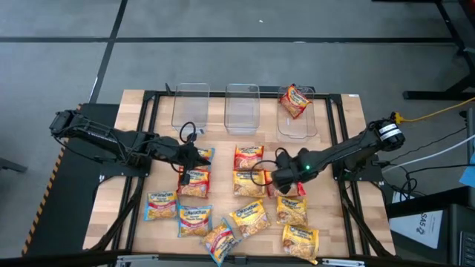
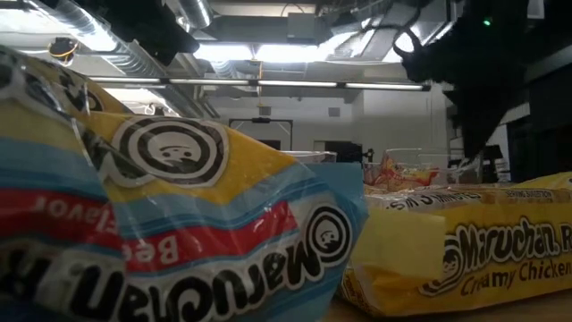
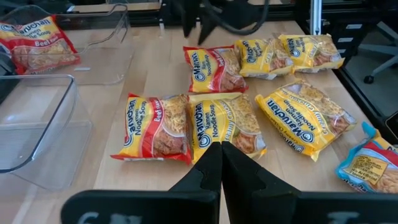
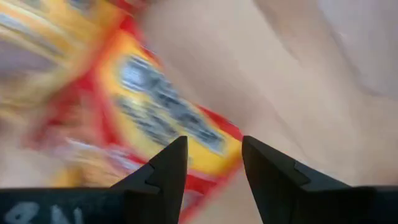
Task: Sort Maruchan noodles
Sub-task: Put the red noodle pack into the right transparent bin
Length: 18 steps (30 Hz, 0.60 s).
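Observation:
Maruchan packets lie flat across the wooden table (image 1: pixel 141 133): red-trimmed (image 1: pixel 249 156) (image 1: pixel 194 180), yellow (image 1: pixel 249 183) (image 1: pixel 292 210) (image 1: pixel 300 239) and blue-trimmed (image 1: pixel 194 220). One red packet (image 1: pixel 295 100) lies in the right clear bin (image 1: pixel 306 127). My left gripper (image 3: pixel 221 148) is shut and empty, over a blue-trimmed packet (image 1: pixel 205 154) left of the middle. It faces a red packet (image 3: pixel 155 127) and a yellow one (image 3: pixel 227 124). My right gripper (image 4: pixel 211 155) is open, close above a red-trimmed packet (image 4: pixel 155 106) near the table's middle (image 1: pixel 286 185).
Three clear bins stand along the far edge; the left (image 1: pixel 191 104) and middle (image 1: pixel 242 107) ones hold nothing. The low view is filled by a blue-trimmed packet (image 2: pixel 179 224) and a yellow one (image 2: pixel 474 250). Bare wood shows between the bins and the packets.

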### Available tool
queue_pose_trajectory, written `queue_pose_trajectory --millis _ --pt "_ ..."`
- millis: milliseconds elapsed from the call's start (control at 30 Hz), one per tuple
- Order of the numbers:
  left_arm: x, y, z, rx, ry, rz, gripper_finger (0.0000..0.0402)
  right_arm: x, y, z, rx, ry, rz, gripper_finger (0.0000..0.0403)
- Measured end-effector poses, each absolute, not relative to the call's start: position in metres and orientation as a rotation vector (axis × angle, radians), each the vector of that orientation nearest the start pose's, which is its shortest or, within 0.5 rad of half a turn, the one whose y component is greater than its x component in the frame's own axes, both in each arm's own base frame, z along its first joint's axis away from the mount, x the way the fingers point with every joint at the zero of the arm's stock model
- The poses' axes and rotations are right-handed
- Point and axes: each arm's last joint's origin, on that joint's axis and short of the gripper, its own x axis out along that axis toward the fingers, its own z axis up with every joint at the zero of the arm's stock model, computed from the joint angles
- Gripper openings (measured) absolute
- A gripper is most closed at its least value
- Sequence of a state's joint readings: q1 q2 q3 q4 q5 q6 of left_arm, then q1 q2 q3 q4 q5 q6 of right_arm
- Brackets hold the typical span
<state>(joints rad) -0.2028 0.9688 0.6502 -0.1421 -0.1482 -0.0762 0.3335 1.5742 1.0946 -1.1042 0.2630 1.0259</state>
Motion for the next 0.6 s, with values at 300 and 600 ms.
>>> queue_pose_trajectory --millis 300,600 --pt "0.205 -0.038 0.258 0.006 0.455 -0.036 0.0 0.232 0.071 0.183 0.38 1.433 -0.814 0.0159" --pt "0.205 -0.038 0.258 0.006 0.455 -0.036 0.0 0.23 0.07 0.171 0.401 1.394 -0.818 0.0159"
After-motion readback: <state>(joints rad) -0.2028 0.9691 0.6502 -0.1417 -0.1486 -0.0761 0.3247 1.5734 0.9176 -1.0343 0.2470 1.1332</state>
